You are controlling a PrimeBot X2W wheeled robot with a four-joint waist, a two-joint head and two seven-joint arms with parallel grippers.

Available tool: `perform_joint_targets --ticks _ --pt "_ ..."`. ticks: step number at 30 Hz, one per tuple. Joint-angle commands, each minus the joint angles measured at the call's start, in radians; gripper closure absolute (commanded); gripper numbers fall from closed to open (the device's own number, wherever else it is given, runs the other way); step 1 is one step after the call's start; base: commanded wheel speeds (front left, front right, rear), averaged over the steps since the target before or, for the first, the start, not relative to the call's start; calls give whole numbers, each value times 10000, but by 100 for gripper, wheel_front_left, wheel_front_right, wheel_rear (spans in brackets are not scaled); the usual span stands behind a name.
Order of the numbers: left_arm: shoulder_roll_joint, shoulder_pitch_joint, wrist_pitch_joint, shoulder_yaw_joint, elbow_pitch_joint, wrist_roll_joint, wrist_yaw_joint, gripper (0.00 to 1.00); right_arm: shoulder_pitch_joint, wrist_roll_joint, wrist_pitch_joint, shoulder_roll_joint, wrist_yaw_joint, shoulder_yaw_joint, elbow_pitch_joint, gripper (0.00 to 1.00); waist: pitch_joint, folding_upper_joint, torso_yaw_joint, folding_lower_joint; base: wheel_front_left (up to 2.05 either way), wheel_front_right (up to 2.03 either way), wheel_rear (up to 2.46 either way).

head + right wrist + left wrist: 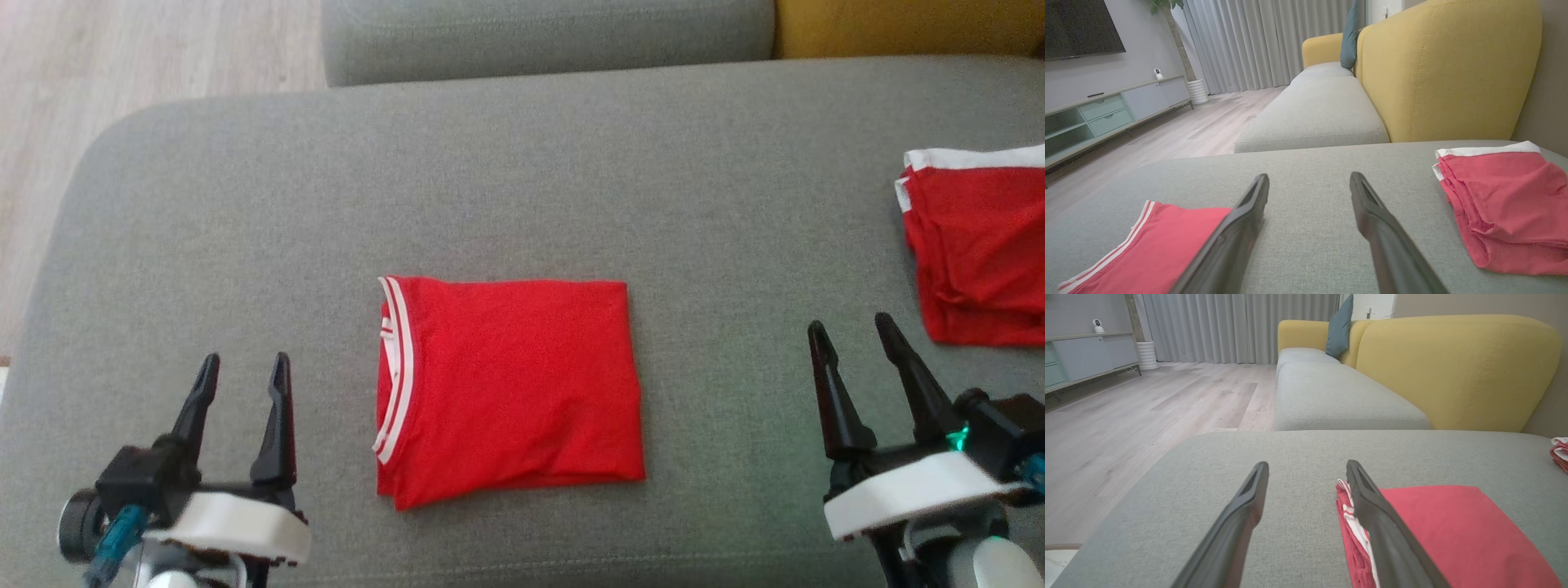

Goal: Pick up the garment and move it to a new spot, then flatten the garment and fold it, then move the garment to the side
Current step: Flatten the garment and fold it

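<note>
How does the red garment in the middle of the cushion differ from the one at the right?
The middle garment is a flat, neat rectangle; the right garment is looser, with rumpled layered edges. The middle garment has thin white stripes along its left edge; the right garment has a broad white band along its far edge. Both are red and lie on the grey cushion.

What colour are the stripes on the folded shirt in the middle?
White stripes on the red folded shirt; clearest in the head view.
</note>
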Motion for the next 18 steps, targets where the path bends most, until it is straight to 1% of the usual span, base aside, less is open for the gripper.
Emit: perform_joint_targets --ticks 1,10,18 --pt "93 -242 -121 527 -231 121 -30 0 -59 -80 50 3 39 102 -440 0 -168 -1 16 1 0 0 0" --pt "-104 123 -121 649 -13 267 -214 0 367 -117 281 173 39 -58 -599 0 -566 -1 15 1 0 0 0" --pt "-200 178 -122 734 98 320 -210 0 432 -157 347 226 39 -24 -594 0 -623 -1 -43 1 0 0 0"
